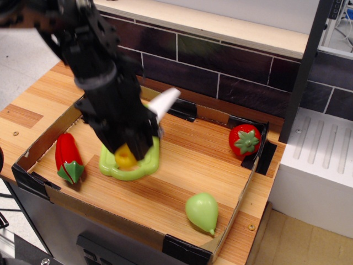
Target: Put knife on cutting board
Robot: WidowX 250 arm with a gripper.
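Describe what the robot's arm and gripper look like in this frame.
The arm is matte black throughout, built of bulky, blocky segments joined by rounded housings, somewhat motion-blurred. The gripper is black too, tapering downward. No coloured markings or labels are legible, and no separate cables stand out.

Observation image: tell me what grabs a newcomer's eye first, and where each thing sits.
The big black gripper dominates the left-centre, holding the knife, whose white blade juts up to the right while the yellow handle shows below, over the light-green cutting board. Around it in the tray lie a red pepper at left, a red strawberry at right and a green pear in front.
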